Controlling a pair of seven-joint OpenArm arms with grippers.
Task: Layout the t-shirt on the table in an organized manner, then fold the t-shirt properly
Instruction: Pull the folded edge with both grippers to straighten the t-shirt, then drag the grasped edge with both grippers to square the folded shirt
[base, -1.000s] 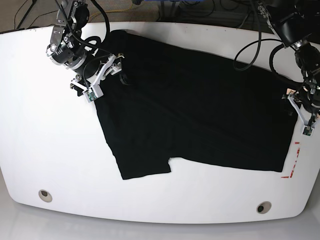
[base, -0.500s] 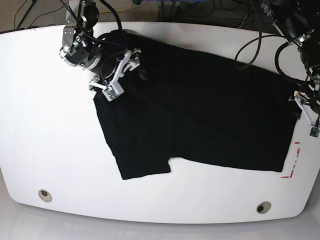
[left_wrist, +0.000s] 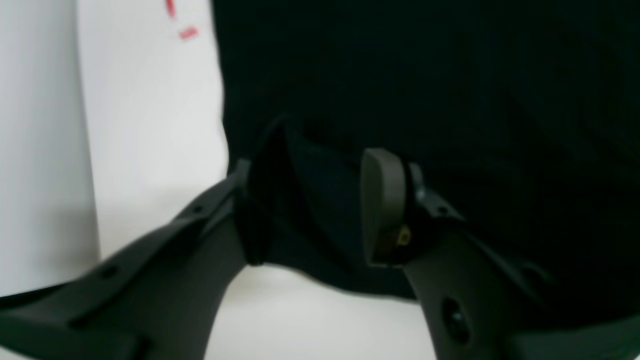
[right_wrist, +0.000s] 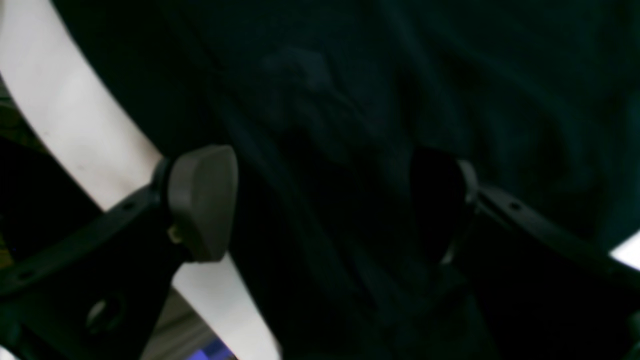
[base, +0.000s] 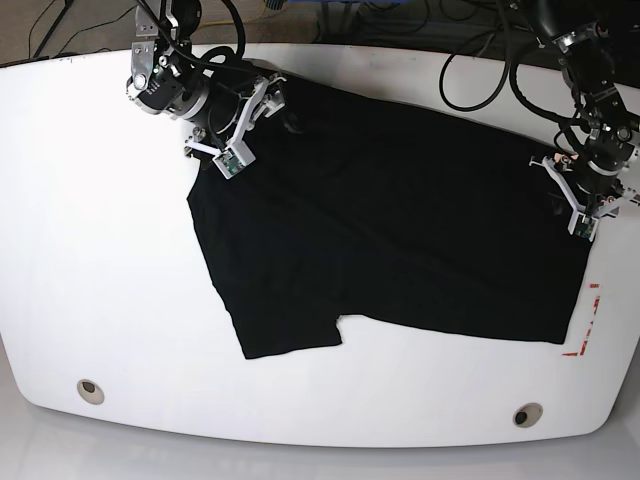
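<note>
The black t-shirt (base: 400, 230) lies spread on the white table (base: 100, 250), back side up, with no print showing. My left gripper (base: 577, 208) sits at the shirt's right edge. In the left wrist view the left gripper (left_wrist: 312, 205) has its jaws half closed above the t-shirt (left_wrist: 425, 90), with a gap still showing between the pads. My right gripper (base: 250, 125) is over the shirt's far left corner. The right gripper (right_wrist: 320, 200) stands wide open above wrinkled t-shirt cloth (right_wrist: 350, 100).
A red dashed mark (base: 590, 320) lies just off the shirt's right hem, and its dashes (left_wrist: 187, 33) also show in the left wrist view. Two round grommets (base: 90, 390) (base: 527, 414) sit near the front edge. Cables hang behind the table's far edge.
The right gripper has moved to the right along the shirt's far left corner. The left gripper has moved inward onto the right edge, and its jaws have narrowed.
</note>
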